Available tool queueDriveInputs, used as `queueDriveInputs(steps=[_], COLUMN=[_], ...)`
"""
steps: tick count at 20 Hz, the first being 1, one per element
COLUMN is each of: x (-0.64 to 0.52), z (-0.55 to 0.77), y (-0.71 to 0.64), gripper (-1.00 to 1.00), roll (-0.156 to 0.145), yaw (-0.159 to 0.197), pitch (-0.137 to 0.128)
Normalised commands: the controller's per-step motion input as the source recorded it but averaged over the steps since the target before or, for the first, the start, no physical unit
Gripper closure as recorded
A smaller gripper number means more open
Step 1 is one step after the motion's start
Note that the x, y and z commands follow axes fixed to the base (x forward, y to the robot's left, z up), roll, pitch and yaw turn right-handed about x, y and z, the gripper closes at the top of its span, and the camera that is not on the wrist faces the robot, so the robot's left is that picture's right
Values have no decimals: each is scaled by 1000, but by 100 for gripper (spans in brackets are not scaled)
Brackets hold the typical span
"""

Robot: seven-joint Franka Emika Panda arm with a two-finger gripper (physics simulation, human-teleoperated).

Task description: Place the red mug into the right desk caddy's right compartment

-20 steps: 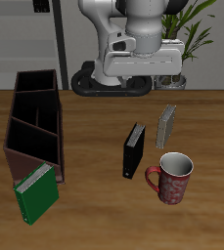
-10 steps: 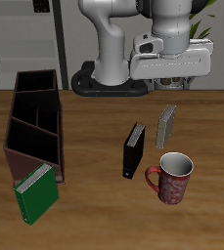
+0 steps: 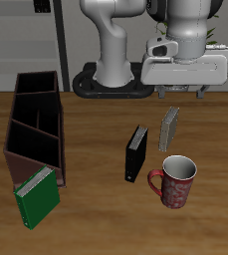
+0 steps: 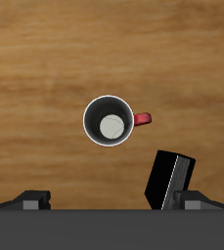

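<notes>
Wooden tabletop (image 3: 96, 199): the red mug (image 3: 175, 180) was pictured upright, low in frame beneath the raised gripper (image 3: 184, 92); jaws were open.

Red mug (image 3: 175, 180) stood upright near the table's front edge, red with pale speckles, grey-white inside, loop handle pointing sideways toward the caddy side; the wrist view showed it (image 4: 110, 120) from straight above, round rim, empty. Right desk caddy (image 3: 36, 126), long dark brown wooden box with tall walls and slanted dividers, lay well apart near the table's side edge. Right compartment (image 3: 41, 87), the small right-hand section in the middle, was empty.
</notes>
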Motion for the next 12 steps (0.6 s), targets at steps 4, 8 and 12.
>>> queueDriveInputs(steps=[4, 8, 12], x=[322, 278, 167], z=[96, -87, -221], y=[-3, 53, 148], gripper=[-100, -100, -100], roll=[-58, -39, 8], yaw=[-35, -15, -6], pitch=[-23, 6, 16])
